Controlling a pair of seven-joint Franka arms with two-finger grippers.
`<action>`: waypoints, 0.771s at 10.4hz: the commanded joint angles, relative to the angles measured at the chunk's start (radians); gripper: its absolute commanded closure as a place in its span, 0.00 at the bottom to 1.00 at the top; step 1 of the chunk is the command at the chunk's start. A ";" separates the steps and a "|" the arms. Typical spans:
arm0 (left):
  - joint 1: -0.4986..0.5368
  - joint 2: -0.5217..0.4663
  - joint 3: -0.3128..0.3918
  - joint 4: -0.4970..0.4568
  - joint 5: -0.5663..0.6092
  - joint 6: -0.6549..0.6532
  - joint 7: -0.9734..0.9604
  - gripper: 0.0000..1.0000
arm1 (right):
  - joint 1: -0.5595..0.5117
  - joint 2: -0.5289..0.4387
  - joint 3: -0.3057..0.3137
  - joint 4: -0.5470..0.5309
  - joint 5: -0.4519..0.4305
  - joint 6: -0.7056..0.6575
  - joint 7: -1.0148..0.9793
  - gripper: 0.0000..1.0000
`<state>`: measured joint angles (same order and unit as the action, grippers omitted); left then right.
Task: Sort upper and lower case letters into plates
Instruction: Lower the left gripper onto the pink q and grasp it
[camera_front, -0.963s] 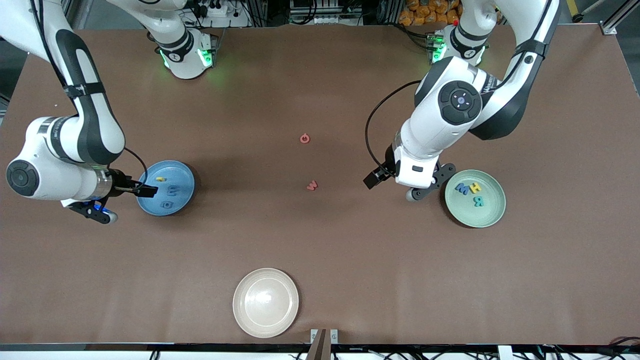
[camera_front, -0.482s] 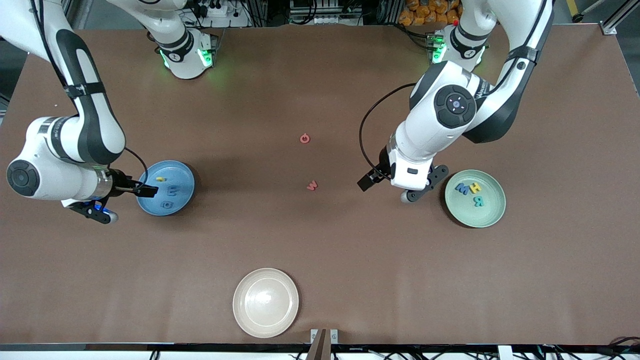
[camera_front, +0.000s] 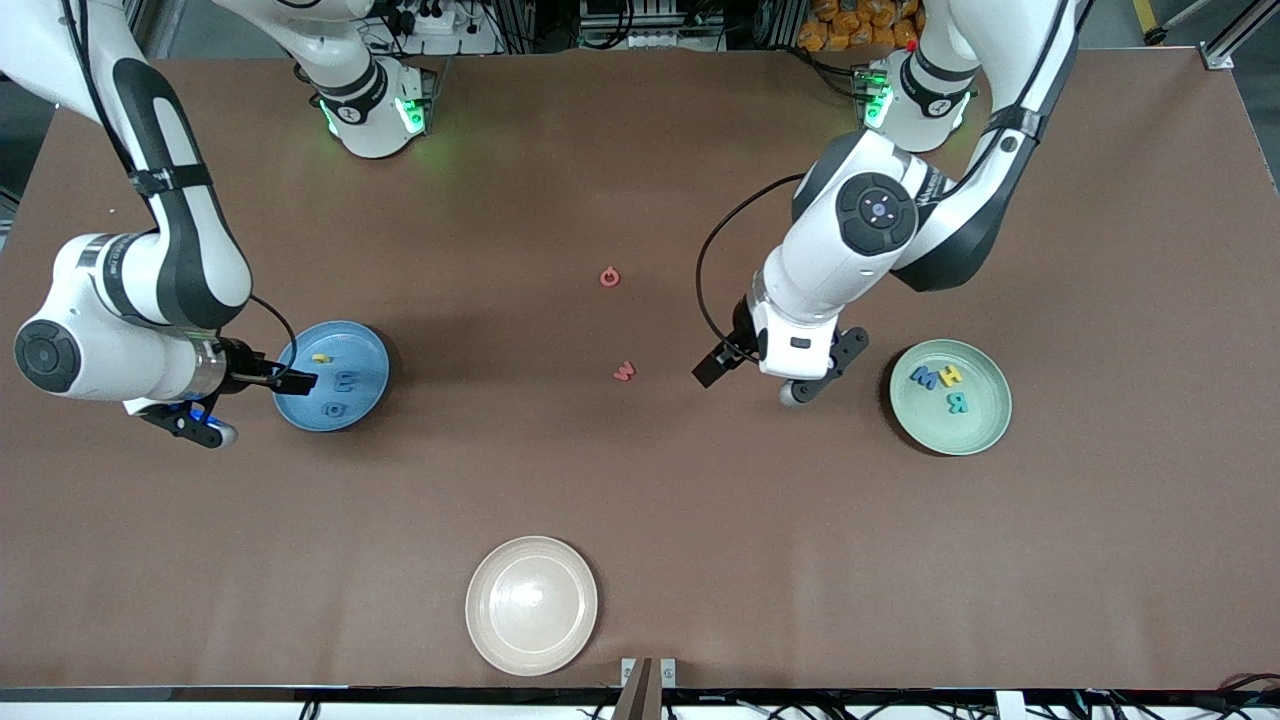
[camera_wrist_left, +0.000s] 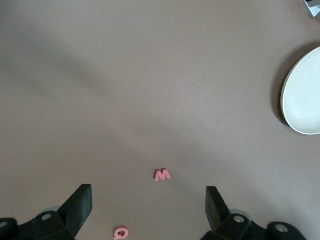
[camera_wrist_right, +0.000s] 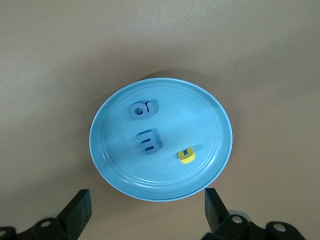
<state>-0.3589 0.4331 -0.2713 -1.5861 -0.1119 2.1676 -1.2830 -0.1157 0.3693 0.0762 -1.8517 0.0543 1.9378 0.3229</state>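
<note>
Two red letters lie loose mid-table: an M-like one (camera_front: 624, 371) (camera_wrist_left: 162, 174) and a round one (camera_front: 609, 277) (camera_wrist_left: 121, 232). The sky blue plate (camera_front: 365, 350) (camera_wrist_right: 115, 170) holds two blue letters (camera_wrist_right: 141, 109) (camera_wrist_right: 148, 141) and a yellow one (camera_wrist_right: 186, 155). In the mint plate (camera_front: 950, 435) lie a blue (camera_front: 923, 377), a yellow (camera_front: 951, 375) and a teal letter (camera_front: 958, 403). My left gripper (camera_front: 822, 368) (camera_wrist_left: 148, 210) hangs open and empty over bare table between the M-like letter and the mint plate. Open and empty too, my right gripper (camera_front: 190, 422) (camera_wrist_right: 146, 210) waits just off the blue plate's rim.
A cream-beige plate (camera_front: 531, 604) (camera_wrist_left: 302, 95) sits empty near the table edge closest to the front camera. Both arm bases stand along the edge farthest from that camera.
My left arm has swung away from the mint plate toward the middle of the table, closer to the red letters. The right arm has not moved.
</note>
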 joint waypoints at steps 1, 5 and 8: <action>-0.044 0.036 0.011 0.015 -0.023 0.037 -0.064 0.00 | -0.007 -0.012 0.010 0.008 -0.008 -0.016 -0.004 0.00; -0.115 0.067 0.012 0.015 -0.018 0.061 -0.205 0.00 | -0.007 -0.013 0.011 0.008 -0.008 -0.025 0.005 0.00; -0.175 0.120 0.018 0.014 0.012 0.063 -0.236 0.00 | 0.004 -0.013 0.016 0.028 -0.005 -0.039 0.005 0.00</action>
<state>-0.5011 0.5184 -0.2683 -1.5867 -0.1118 2.2199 -1.4960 -0.1139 0.3693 0.0811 -1.8405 0.0543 1.9224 0.3230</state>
